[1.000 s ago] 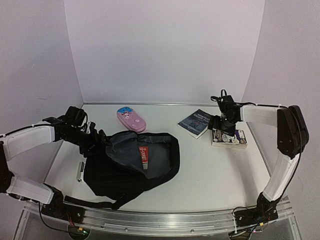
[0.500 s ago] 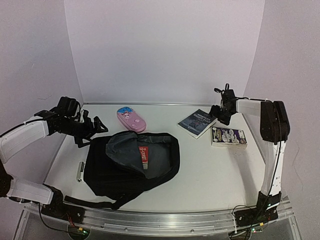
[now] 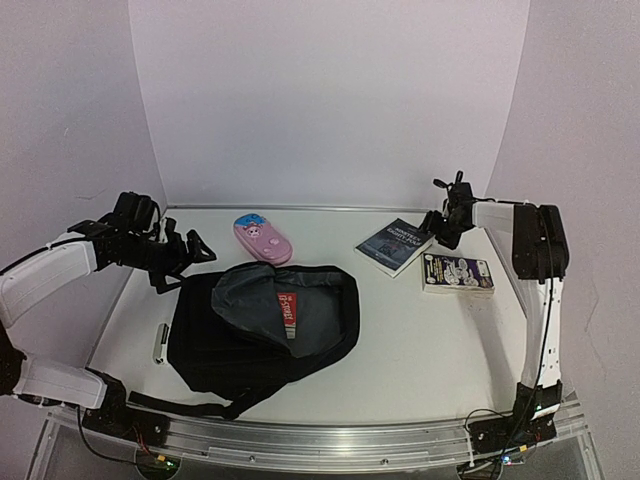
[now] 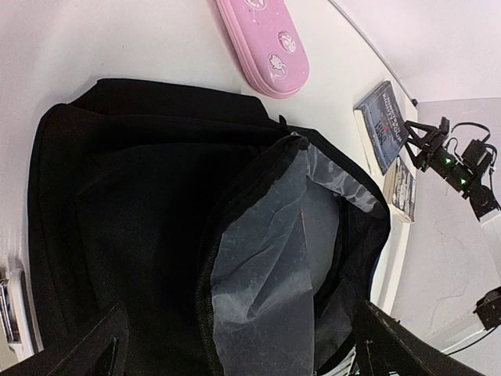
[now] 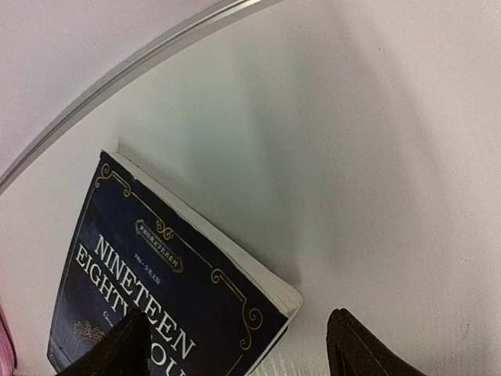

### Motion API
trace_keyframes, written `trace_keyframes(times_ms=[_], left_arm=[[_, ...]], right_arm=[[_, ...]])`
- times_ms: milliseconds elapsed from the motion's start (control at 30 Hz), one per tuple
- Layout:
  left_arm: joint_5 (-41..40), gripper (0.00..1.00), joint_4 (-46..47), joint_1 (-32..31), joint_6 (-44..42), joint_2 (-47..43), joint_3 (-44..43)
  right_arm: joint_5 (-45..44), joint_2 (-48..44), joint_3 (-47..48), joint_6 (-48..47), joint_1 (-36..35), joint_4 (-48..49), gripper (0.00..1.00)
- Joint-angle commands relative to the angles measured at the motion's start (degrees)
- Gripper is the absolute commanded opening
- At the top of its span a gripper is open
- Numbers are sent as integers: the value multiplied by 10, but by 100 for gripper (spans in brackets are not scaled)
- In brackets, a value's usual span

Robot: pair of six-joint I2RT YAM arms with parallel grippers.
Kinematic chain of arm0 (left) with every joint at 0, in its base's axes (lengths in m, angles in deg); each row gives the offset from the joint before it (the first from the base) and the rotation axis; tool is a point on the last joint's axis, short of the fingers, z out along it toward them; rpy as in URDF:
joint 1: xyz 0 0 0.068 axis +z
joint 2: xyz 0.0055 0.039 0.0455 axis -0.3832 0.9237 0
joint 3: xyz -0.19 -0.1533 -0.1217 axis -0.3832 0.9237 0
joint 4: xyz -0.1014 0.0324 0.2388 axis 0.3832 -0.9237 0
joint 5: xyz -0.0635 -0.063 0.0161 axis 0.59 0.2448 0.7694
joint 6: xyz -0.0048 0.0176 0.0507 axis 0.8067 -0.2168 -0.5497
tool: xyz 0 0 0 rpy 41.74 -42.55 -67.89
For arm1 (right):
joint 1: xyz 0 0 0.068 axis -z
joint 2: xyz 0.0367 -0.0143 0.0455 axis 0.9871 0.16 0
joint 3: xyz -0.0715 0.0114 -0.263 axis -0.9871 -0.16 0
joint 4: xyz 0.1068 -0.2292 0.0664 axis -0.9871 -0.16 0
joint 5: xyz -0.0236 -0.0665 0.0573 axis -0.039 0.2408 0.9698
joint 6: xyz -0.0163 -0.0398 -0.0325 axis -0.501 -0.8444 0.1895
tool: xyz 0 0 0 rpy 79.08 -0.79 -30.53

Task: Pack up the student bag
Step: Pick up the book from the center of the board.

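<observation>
Left wrist view: the left gripper [image 4: 241, 313] was spread wide with nothing between its fingers [image 4: 86, 348]. It hung over the far-left part of the student bag [image 4: 141, 219]. The bag's mouth gaped open and showed grey lining. From above, the bag lay flat on the left-centre of the table [image 3: 430, 340], toward the near edge, with a strap trailing off its near side. A red tag showed at the opening.

A small pale, silvery object [image 3: 159, 342] lay just left of the bag; I could not tell what it was. A pink pencil case [image 3: 262, 239] lay just beyond the bag's far edge, apart from it.

Right wrist view: the right gripper [image 5: 236, 317] was also spread and gripping nothing. It hovered over the far-right corner of a dark blue book [image 5: 156, 305] titled "Nineteen Eighty-Four". I could not tell if it touched the book. That book lay flat at far right-centre. A second book [image 3: 458, 273] with a pale picture cover lay just to its right and a little nearer.
</observation>
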State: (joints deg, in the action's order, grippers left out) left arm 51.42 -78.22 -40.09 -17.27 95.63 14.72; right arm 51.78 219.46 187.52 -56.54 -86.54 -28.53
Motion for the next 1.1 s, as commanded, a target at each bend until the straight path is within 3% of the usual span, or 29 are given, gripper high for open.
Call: trace_keyframes(times_ms=[0,133,267,700,1067], left_arm=[[2,100,16,3,7,-20,-12],[3,100,14,3,7,-21,-11],[3,100,13,3,8,-22,-8],[0,100,9,3,8,-34,-6],[34,100,65,3,-10,-26,-27]], right_arm=[[18,20,29,-17,3,10,72],[33,33,45,-24,2,10,69],[47,49,65,-24,2,10,59],[86,46,80,-9,2,25,0],[167,-76,-13,32,-6,114,0]])
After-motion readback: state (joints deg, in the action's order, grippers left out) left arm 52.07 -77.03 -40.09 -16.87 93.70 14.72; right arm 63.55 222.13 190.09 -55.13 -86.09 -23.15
